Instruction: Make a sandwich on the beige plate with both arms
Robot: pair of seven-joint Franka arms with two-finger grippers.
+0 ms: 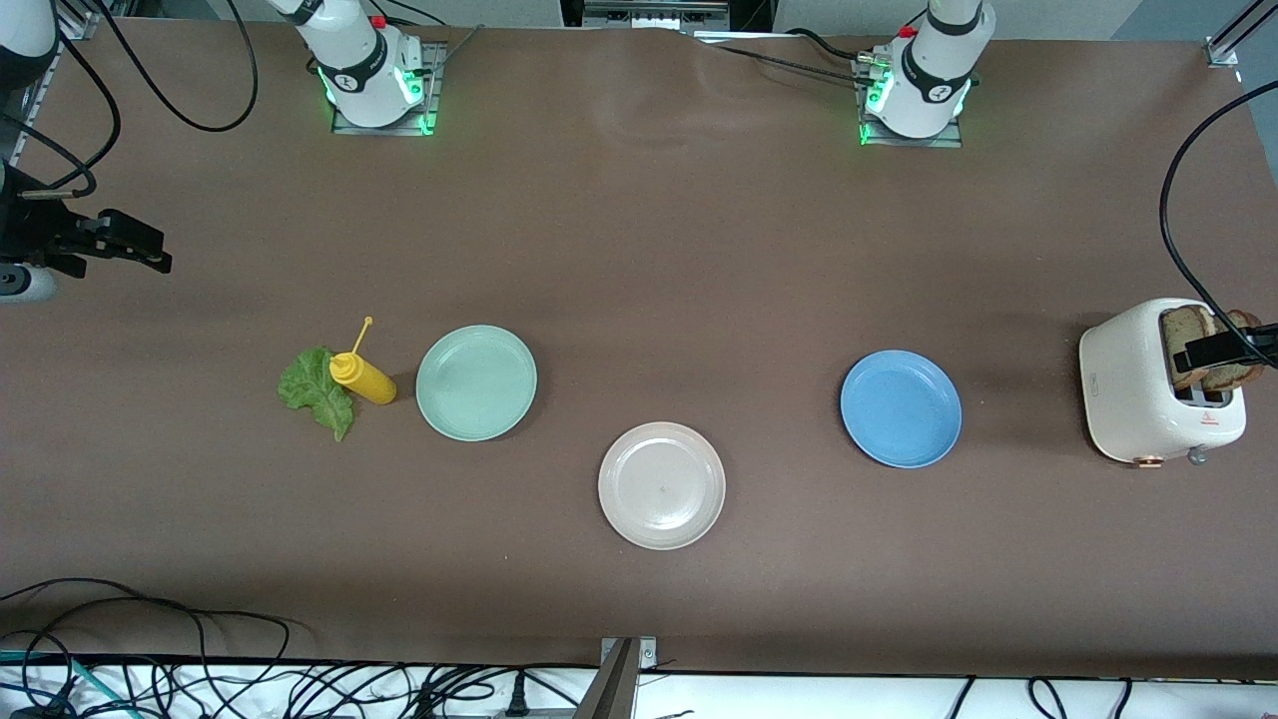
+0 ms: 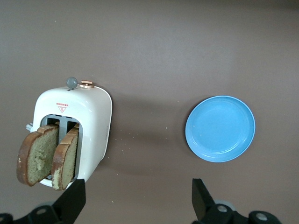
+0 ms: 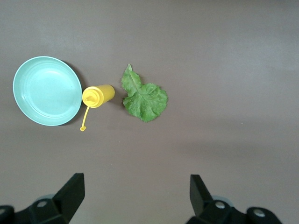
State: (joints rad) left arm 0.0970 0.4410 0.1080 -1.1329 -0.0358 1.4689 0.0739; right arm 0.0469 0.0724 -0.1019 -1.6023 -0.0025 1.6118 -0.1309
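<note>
nearest the front camera, the beige plate (image 1: 661,485) is sitting bare on the brown desk (image 1: 639,250), midway between the two arms' ends, with no bread or leaf on it yet. a little farther from the camera, the mint green plate (image 1: 476,382) is lying toward the right arm's end and the blue plate (image 1: 901,407) toward the left arm's end. beside the mint green plate, the yellow mustard bottle (image 1: 363,377) is standing upright, close to the lettuce leaf (image 1: 318,390).

at the left arm's end of the desk, the white toaster (image 1: 1158,384) is holding two bread slices (image 2: 46,156) upright in its slots. the left claw (image 1: 1226,345) is hanging spread right over those slices, so the left arm is the nearer one for the bread, and a straight descent looks like the likely next move. the slices' broad faces are standing side by side, their top edges running along the slots.

the right claw (image 1: 135,243) is hovering spread, gripping nothing, over the right arm's end of the desk, well apart from the leaf.

the left wrist view is showing both slices and the slots clearly, where the front view is half hiding them under the claw. the right wrist view is showing the leaf's whole outline, clear of the bottle.
</note>
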